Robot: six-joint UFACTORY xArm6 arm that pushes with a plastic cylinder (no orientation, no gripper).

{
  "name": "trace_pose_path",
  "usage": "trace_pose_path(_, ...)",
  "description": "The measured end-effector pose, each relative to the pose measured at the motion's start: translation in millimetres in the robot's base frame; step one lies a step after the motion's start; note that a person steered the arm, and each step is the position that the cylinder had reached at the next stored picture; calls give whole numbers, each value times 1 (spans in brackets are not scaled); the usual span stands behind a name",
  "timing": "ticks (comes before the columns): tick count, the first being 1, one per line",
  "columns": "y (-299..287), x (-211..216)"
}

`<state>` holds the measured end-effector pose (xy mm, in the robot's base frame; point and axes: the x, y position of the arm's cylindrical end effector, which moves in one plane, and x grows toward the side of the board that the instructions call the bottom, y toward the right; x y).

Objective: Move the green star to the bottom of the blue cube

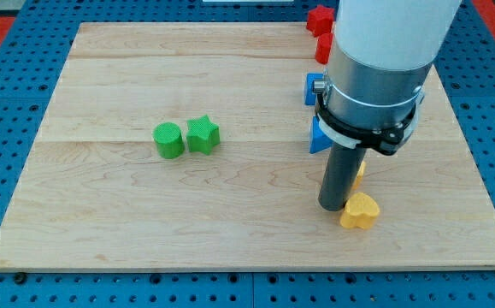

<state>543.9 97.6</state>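
The green star (203, 134) lies left of the board's middle, touching a green cylinder (168, 140) on its left. The blue cube (315, 88) shows at the view's right, partly hidden behind the arm. My tip (332, 205) rests on the board to the right of the middle, far right of the green star and below the blue cube. It stands just left of a yellow heart (359, 211).
A second blue block (319, 137) sits below the blue cube, partly hidden by the arm. Two red blocks (321, 19) (323, 48) lie at the top right. Another yellow block (359, 171) peeks out behind the rod. The wooden board (102, 222) has edges all round.
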Motion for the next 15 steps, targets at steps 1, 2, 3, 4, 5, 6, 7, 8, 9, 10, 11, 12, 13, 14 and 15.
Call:
trace_pose_path(1,-49,-1)
trace_pose_path(2,-87,-24)
trace_pose_path(3,-96,-48)
trace_pose_path(4,-108,-51)
trace_pose_path(5,-117,-53)
trace_pose_path(6,-122,-53)
trace_pose_path(7,-131,-53)
trace_pose_path(8,-139,-58)
trace_pose_path(9,-152,-67)
trace_pose_path(10,-110,-92)
trace_pose_path(11,-113,-103)
trace_pose_path(12,-116,-139)
trace_pose_path(13,-138,-179)
trace_pose_path(14,-214,-170)
trace_pose_path(15,-192,-135)
